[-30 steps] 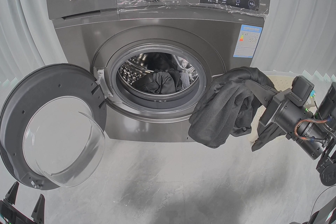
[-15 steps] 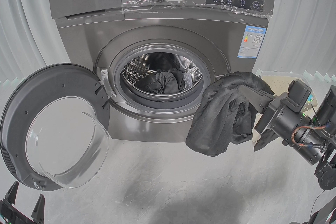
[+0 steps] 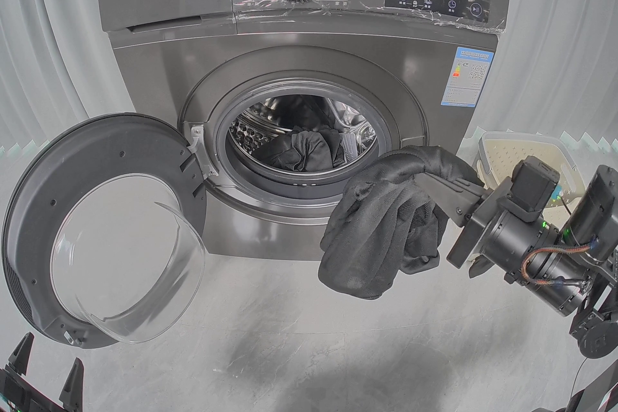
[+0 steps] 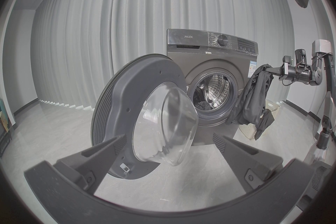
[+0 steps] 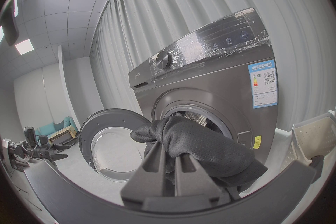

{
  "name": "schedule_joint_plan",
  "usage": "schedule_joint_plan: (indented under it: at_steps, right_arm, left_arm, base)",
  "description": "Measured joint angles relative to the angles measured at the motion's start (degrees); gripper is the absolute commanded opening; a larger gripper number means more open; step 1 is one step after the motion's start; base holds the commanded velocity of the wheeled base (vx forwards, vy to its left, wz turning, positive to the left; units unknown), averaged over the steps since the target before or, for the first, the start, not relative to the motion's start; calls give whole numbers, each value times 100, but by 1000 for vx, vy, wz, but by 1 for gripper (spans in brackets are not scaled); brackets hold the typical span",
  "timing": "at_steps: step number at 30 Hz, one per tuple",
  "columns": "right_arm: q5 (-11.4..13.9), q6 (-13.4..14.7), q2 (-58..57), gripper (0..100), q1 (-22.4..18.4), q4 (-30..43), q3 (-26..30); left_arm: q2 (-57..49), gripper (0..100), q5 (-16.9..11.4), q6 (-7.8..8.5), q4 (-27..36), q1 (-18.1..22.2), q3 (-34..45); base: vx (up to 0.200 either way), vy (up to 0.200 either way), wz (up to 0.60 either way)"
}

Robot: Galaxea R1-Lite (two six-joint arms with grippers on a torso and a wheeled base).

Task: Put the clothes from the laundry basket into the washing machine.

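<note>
1. Head view: the right gripper's [image 3: 444,191] jaws are clamped on a fold at the top of a black garment [image 3: 376,226]. It hangs in a loose bundle just in front of the washing machine [image 3: 302,46], below and to the right of the open drum mouth. Other dark clothes [image 3: 302,150] already lie inside. The door [image 3: 103,226] is swung wide to the left, and the laundry basket [image 3: 515,149] stands on the floor to the right of the machine. The left gripper [image 3: 50,362] waits low, its jaws apart.
2. Left wrist view: the left gripper [image 4: 168,137] holds nothing, fingers spread. Across the room the garment [image 4: 253,98] trails a long way below the right gripper [image 4: 271,69].
3. Right wrist view: the two fingers sit close together with the cloth [image 5: 196,144] bunched over their tips, the drum mouth just behind it.
4. Handling, as I'd judge it: the garment looks light, soft and limp, so it will sag, swing and could catch on the drum rim. The pinch on a bunched fold near the top seems right. The hanging tail will need lifting over the lip, or it could drape outside.
5. Change: the head camera itself has shifted a little, the whole machine sitting further right in the picture. Even so, the garment has come leftward and closer to the drum mouth, uncovering more of the basket. The left gripper has stayed put.
</note>
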Motion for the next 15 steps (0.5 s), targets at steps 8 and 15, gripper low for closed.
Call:
schedule_joint_plan:
  at_steps: [8,15]
  right_arm:
    - [-239,5,312,0,99,-11,-260]
    - [-510,115,563,0,256,0,-642]
  left_arm:
    - [0,100,-205,177,-127,10,0]
    - [107,100,-1150,-129,-308,17,-669]
  base:
    - [0,0,0]
    - [0,0,0]
